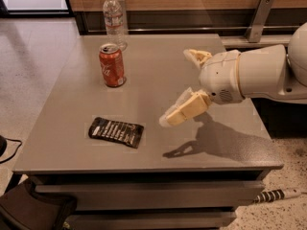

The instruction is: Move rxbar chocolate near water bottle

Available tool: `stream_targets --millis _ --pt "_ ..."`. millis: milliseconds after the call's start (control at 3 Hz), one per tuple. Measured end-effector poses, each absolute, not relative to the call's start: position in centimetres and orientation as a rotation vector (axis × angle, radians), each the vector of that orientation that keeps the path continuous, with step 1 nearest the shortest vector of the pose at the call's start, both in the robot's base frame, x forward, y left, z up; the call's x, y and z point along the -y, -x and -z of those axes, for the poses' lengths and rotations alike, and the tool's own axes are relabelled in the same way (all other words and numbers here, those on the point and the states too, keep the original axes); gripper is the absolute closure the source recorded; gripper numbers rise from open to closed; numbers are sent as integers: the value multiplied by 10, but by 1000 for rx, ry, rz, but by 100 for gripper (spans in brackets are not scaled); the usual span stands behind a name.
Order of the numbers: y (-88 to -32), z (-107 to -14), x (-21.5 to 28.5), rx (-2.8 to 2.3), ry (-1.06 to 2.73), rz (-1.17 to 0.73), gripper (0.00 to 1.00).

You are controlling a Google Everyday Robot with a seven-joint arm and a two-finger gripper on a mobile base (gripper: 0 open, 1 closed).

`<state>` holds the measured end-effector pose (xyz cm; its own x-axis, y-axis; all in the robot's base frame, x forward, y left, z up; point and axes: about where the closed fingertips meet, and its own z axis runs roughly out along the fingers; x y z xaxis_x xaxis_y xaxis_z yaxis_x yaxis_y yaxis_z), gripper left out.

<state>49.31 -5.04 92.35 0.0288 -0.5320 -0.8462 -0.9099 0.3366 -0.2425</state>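
Note:
The rxbar chocolate (116,132), a flat black wrapper with white lettering, lies on the grey table (158,75) near its front left. The water bottle (113,21), clear with a white cap, stands upright at the table's far left edge. My gripper (180,87) hovers above the table's right half, to the right of the bar and well apart from it. Its two cream fingers (184,110) are spread wide and hold nothing.
A red soda can (112,65) stands upright between the bottle and the bar. A wooden wall with a metal bracket (257,18) runs behind the table. A dark bag (33,210) sits on the floor at the front left.

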Motion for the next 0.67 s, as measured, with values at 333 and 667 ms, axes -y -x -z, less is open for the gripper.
stream_targets --millis 333,667 --pt "-493 -923 50 -1634 1322 -490 0" --pt "-485 -902 28 -1626 1308 -554 0"
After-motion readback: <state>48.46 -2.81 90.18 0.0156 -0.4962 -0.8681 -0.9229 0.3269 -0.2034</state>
